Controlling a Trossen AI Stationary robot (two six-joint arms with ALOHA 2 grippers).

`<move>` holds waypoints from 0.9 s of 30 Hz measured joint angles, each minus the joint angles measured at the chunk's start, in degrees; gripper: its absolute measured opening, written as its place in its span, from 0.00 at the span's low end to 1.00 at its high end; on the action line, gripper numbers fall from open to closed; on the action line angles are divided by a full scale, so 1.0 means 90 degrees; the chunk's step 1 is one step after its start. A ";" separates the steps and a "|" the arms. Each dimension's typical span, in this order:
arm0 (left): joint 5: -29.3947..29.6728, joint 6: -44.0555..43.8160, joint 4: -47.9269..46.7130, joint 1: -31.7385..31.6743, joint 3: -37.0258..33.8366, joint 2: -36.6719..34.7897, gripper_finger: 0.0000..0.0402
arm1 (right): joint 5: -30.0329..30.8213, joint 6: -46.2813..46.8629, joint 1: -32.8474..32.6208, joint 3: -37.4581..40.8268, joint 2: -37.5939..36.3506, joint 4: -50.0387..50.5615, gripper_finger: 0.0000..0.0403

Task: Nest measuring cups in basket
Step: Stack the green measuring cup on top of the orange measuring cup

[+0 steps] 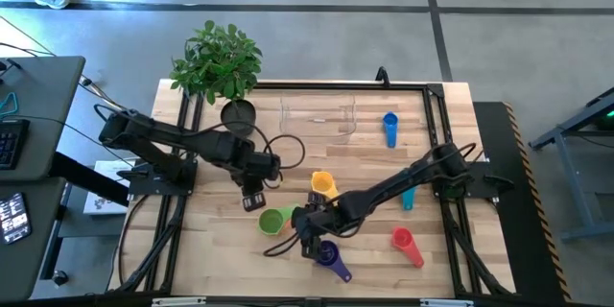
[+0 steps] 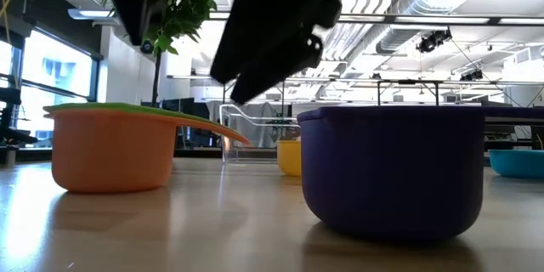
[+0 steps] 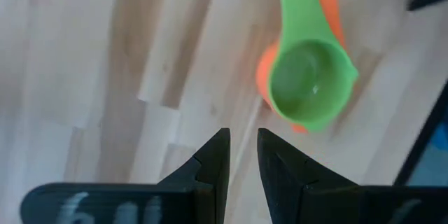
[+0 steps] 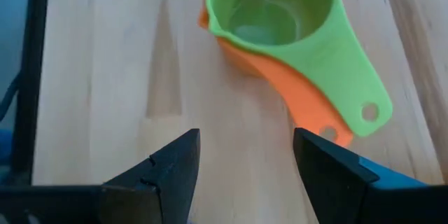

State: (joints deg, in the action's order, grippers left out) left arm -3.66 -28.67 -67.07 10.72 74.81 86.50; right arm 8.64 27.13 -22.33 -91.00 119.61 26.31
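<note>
The green cup [image 1: 273,221] sits nested inside the orange cup [image 4: 308,105] on the table, their handles lying together. The purple cup [image 1: 329,255] stands near the front, the yellow cup [image 1: 323,184] behind it. The blue cup [image 1: 389,129], teal cup [image 1: 408,198] and red cup [image 1: 406,244] lie to the right. The clear basket [image 1: 318,115] stands at the far middle. My left gripper [image 3: 243,140] hovers left of the green cup, its fingers nearly together and empty. My right gripper [image 4: 245,140] is open and empty between the green and purple cups.
A dark round pot [image 1: 238,112] with a leafy plant [image 1: 219,58] stands at the far left, beside the basket. A black cable [image 1: 283,149] loops over the table between the pot and the yellow cup. Black rails [image 1: 436,115] frame the table's edges.
</note>
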 joint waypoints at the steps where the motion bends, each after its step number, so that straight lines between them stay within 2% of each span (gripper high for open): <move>1: -0.0083 0.0002 -0.0062 0.0037 0.0000 -0.0025 0.16 | 0.0049 -0.0007 0.0000 0.0000 0.0050 -0.0066 0.55; 11: -0.0127 -0.0180 -0.0736 0.0514 0.0002 -0.0423 0.16 | 0.0883 0.0411 0.0025 0.0000 0.0187 -0.0020 0.55; 18: -0.0123 -0.0577 -0.0773 0.0980 0.0007 -0.0807 0.16 | 0.0833 0.1155 0.0249 0.0000 0.0177 -0.0097 0.55; 22: -0.0122 -0.0842 -0.0770 0.1231 0.0007 -0.1090 0.16 | 0.0613 0.1135 0.0340 0.0000 0.0042 -0.0093 0.55; 27: -0.0081 -0.1155 -0.0751 0.1467 0.0007 -0.1436 0.16 | -0.0045 0.0687 0.0616 0.0000 -0.0187 -0.0109 0.55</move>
State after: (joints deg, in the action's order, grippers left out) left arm -4.39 -39.06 -73.82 23.92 74.87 73.58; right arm 8.23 33.32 -16.78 -91.00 117.93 25.33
